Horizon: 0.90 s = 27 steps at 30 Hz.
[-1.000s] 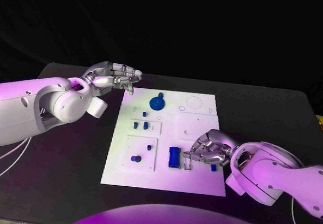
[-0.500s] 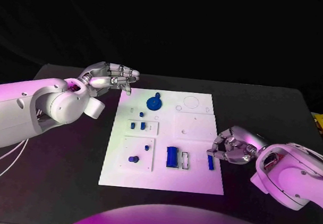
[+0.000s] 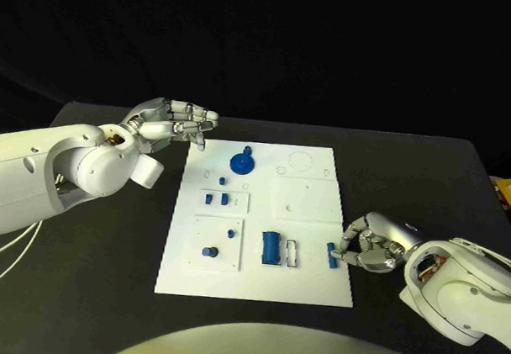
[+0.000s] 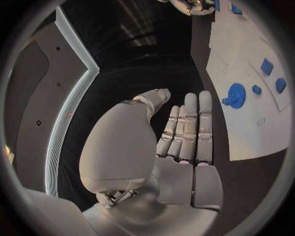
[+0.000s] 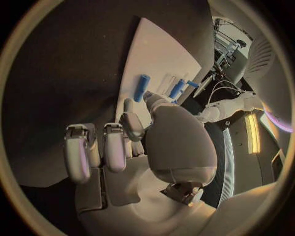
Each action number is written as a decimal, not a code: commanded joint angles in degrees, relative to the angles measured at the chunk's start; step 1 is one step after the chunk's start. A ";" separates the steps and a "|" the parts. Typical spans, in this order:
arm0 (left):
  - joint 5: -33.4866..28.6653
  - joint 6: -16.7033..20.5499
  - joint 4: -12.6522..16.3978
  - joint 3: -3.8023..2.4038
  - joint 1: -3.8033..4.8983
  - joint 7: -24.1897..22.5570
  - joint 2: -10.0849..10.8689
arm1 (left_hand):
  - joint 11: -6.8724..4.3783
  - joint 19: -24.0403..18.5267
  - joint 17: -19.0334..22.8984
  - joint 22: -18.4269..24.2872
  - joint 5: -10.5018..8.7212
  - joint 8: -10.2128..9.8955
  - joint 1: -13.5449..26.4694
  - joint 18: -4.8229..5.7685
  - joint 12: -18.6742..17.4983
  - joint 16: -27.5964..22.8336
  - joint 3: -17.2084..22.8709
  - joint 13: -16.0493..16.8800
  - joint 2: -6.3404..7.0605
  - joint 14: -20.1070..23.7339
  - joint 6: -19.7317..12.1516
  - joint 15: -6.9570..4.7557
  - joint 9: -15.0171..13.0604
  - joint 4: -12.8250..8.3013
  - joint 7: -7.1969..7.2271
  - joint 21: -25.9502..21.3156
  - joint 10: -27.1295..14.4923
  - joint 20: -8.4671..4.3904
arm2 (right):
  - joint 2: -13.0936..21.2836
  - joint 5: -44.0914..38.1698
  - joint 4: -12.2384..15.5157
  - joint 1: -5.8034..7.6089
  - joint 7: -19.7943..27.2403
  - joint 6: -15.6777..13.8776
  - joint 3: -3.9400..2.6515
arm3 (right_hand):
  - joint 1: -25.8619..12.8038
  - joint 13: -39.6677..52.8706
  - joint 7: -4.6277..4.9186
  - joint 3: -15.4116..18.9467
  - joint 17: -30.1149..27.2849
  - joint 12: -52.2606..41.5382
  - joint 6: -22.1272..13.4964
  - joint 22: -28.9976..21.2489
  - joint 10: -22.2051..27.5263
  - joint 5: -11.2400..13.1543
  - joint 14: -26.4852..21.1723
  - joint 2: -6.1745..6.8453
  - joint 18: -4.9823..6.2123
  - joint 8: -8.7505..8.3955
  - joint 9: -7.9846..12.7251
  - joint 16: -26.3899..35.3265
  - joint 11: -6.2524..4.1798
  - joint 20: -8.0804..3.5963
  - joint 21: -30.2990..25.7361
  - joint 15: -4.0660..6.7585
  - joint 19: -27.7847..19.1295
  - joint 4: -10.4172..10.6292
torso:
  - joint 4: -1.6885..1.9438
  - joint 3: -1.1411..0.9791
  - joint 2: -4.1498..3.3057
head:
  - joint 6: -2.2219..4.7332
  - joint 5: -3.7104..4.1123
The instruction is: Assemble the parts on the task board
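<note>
Right hand (image 3: 375,243) sits curled at the board's (image 3: 306,287) right edge, fingertips just beside a small blue part (image 3: 332,255), gripping nothing. Left hand (image 3: 170,121), upper left, fingers together, empty.

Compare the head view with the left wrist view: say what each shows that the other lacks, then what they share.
Head view alone: the whole task board on the black table, the long blue bar in its slot, and a small blue piece by the board's right edge, at the right hand.

Left wrist view alone: the palm side of the left hand, fingers straight and together, holding nothing.

Shared: the left hand off the board's far left corner, the blue gear, and small blue parts.
</note>
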<state>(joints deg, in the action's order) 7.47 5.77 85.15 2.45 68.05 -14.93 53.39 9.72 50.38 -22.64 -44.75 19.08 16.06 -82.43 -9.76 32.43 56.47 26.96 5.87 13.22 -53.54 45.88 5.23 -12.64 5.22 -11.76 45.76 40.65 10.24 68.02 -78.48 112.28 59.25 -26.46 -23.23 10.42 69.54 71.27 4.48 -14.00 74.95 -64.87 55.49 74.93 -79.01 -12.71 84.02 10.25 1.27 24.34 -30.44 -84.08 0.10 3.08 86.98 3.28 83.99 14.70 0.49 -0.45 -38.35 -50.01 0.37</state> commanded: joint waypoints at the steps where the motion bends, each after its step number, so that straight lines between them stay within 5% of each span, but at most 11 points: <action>1: -0.26 -1.04 0.10 -0.03 0.03 -0.45 -0.06 | -0.03 0.00 0.06 0.00 0.24 0.01 0.19 -0.76 0.21 -0.18 -0.23 -0.08 -0.60 0.23 -0.25 0.04 0.06 -0.18 -1.21 -0.20 -0.49 0.19 | -0.32 -2.78 -0.11 -0.42 -2.28 1.35 0.07 | -0.17 -0.04 0.13 -0.07 3.54 0.12 0.31 14.23 -0.09 0.31 3.66 0.42 -0.63 -0.23 0.07 0.07 0.11 -0.37 0.20 0.26 4.82 0.36 | 0.06 0.04 -0.01 | 0.01 0.01; 22: -0.25 -1.29 0.27 -0.03 0.03 -0.13 0.26 | -0.04 0.00 0.09 -0.01 0.23 0.05 0.24 -0.76 0.40 -0.13 -0.22 -0.09 -0.65 0.22 -0.22 0.04 0.06 -0.18 -1.19 -0.19 -0.45 0.19 | -3.86 -4.55 -0.89 -1.61 -2.80 1.86 0.11 | 1.24 -0.06 -0.15 -0.35 3.53 0.20 0.79 14.20 -0.10 0.31 3.66 0.70 -0.61 -0.03 0.03 0.09 -0.14 -0.43 0.10 0.42 4.78 -0.12 | 0.03 0.02 0.00 | 0.01 -0.28; 27: -0.23 -1.35 0.35 -0.03 0.03 -0.03 0.39 | -0.04 0.00 0.10 -0.02 0.23 0.06 0.26 -0.77 0.46 -0.11 -0.21 -0.09 -0.68 0.22 -0.22 0.04 0.06 -0.17 -1.19 -0.18 -0.45 0.19 | -4.71 -7.00 -1.35 -1.92 -3.89 4.12 0.12 | 5.26 -0.24 -0.28 -2.48 3.49 0.66 0.98 14.18 0.11 3.53 3.63 0.70 -0.60 -0.21 0.26 0.18 -0.32 -0.64 0.04 0.62 4.75 -1.96 | 0.07 0.01 -0.03 | 0.01 -0.31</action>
<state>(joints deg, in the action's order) 7.47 5.46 85.31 2.46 68.05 -14.79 53.79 9.72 50.38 -22.59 -44.75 19.08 16.06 -82.20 -9.75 32.62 56.46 26.96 5.87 12.98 -53.54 45.88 5.23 -12.64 5.22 -11.76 45.76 40.65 10.24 63.55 -82.85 111.30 57.83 -28.44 -23.00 10.17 74.18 71.09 4.17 -15.95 74.94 -64.42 56.24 74.93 -79.01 -10.00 83.81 10.94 1.27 24.58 -30.50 -84.09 0.10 2.65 86.97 3.49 84.00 12.93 0.53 -0.42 -38.37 -50.01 0.09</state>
